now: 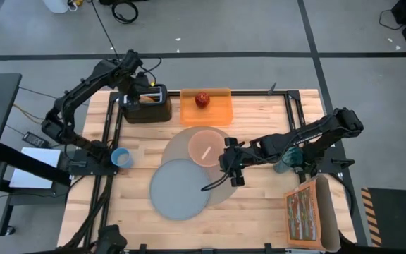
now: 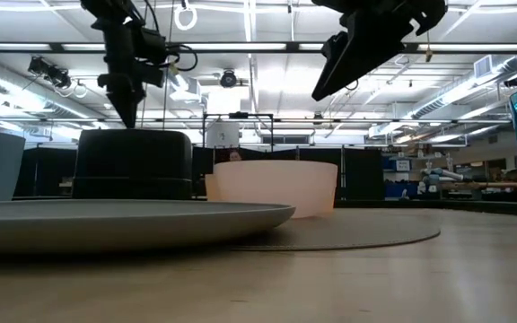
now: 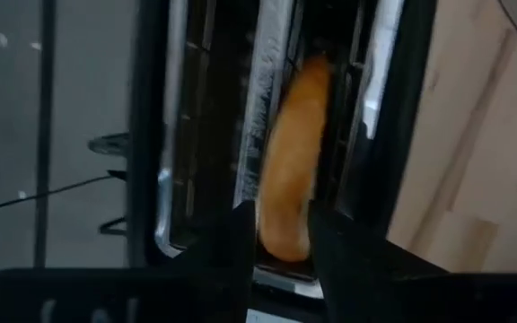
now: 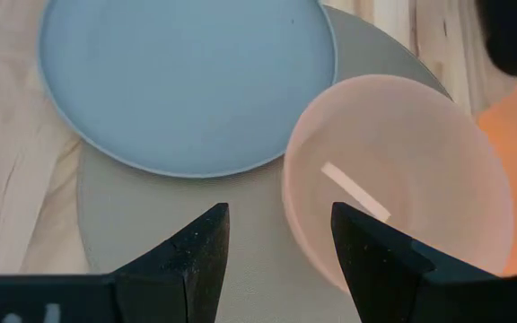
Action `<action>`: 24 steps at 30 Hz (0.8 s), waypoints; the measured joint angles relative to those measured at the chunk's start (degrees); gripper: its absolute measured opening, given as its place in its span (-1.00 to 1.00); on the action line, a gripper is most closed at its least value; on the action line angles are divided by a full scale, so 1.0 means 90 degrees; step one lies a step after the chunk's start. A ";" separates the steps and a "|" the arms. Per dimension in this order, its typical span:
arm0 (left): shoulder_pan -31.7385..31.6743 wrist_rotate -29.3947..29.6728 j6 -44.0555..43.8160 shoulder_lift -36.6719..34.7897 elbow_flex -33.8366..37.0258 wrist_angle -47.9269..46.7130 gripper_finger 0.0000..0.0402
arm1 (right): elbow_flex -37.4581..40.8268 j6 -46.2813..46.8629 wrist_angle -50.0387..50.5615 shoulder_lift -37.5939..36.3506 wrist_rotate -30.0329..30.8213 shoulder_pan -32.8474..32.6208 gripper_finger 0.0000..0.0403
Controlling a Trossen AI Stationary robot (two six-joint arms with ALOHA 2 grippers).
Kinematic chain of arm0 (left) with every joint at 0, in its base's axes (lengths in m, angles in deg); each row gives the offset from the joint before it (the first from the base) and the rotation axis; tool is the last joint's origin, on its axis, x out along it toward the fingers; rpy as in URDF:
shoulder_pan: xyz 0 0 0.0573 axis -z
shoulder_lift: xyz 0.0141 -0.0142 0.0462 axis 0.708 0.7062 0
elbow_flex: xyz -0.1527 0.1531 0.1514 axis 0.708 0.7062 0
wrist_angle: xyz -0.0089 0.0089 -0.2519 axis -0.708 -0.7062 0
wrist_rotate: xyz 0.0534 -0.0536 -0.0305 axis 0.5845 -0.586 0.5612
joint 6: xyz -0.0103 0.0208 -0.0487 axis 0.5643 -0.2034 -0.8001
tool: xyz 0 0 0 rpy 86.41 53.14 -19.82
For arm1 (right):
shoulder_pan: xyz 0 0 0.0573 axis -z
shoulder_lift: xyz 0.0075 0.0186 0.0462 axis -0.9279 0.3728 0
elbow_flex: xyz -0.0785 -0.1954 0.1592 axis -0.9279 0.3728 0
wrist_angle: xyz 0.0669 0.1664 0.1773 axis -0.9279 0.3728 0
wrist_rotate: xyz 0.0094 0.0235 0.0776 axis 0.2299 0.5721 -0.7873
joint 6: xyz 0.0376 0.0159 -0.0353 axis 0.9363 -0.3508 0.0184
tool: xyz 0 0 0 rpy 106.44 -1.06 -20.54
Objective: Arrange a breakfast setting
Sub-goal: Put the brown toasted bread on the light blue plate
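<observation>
A black toaster stands at the far left of the table with a golden bagel on edge in its slot. My left gripper is above the toaster, pointing down, part open around the bagel. The round grey mat lies mid-table. The blue-grey plate rests on the mat's near left part and bears nothing. The pink bowl stands on the mat's far part. My right gripper hovers open over the mat beside the bowl. The red apple lies on an orange board. The blue cup stands at the left. I cannot make out the spoon. My left gripper has the bagel's upper rim between its two part-open fingers, one at each flat face. The fingers come from above, pointing down into the toaster's slot. The bagel stands on edge, its lower part down in the slot.
The orange board lies right of the toaster at the far edge. A teal glass stands under my right arm. An open box sits at the near right corner. Bare wood lies near the front edge.
</observation>
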 joint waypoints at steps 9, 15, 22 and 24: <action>0.0000 -0.0020 0.0049 -0.0005 0.0405 0.0212 -0.46 | 0.0000 0.0023 0.0149 0.0000 0.0029 0.0005 0.01; 0.0000 -0.0017 0.0012 -0.0010 0.0631 0.0465 -0.46 | 0.0000 0.0007 0.0149 0.0000 0.0034 0.0005 0.01; 0.0050 -0.0003 0.0012 -0.0010 0.0631 0.0537 -0.62 | 0.0000 -0.0066 0.0146 0.0000 0.0096 0.0036 0.01; 0.0078 0.0006 -0.0003 -0.0010 0.0631 0.0534 -0.74 | 0.0000 -0.0157 0.0146 0.0000 0.0098 0.0057 0.01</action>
